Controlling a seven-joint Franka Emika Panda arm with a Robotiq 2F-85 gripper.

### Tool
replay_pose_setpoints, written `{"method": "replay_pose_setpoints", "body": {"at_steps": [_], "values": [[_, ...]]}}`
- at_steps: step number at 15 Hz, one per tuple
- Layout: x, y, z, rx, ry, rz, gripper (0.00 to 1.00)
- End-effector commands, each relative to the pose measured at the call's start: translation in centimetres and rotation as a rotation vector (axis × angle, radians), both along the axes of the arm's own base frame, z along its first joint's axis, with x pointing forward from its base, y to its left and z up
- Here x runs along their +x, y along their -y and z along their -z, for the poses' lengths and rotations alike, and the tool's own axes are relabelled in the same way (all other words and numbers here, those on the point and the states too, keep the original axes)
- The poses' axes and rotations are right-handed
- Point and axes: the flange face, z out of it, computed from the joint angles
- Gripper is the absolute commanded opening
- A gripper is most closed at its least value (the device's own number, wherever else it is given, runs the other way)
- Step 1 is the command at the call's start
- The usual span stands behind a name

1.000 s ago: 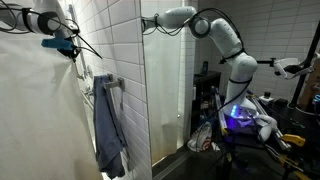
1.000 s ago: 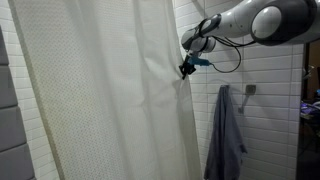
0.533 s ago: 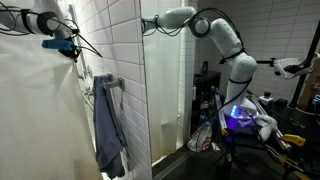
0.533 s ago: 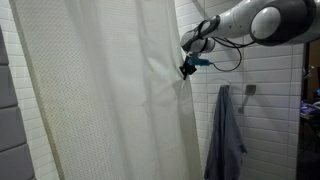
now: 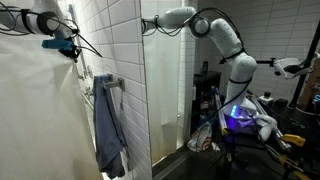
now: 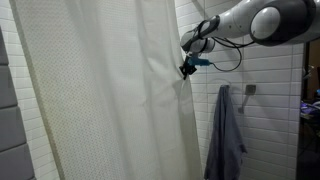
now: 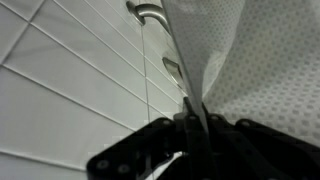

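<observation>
Ok, gripper [image 6: 186,67] jaws are pinching the shower curtain [image 6: 100,90] edge. Pull level and slow; thin fabric likely slips out if tugged downward.

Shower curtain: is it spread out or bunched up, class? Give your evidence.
Spread out: in an exterior view the curtain hangs as a wide sheet, its edge pinched in the gripper.

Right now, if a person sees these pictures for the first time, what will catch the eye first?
The white shower curtain fills most of an exterior view and hangs in long folds. High up, at its edge nearest the wall, the gripper is shut on the fabric; the wrist view shows the same pinch. Beside it, a grey-blue towel hangs on the white tiled wall.
</observation>
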Motion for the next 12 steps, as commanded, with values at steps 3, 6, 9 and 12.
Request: {"method": "replay_pose_setpoints", "body": {"at_steps": [3,6,9,12], "values": [[0.0,0.0,0.01,0.0,0.0,0.0,0.01],[0.0,0.0,0.01,0.0,0.0,0.001,0.0],[0.23,0.33,0.13,-0.016,0.011,0.007,0.0],[0.51,0.83,0.33,-0.028,0.02,0.018,0.0]]}}
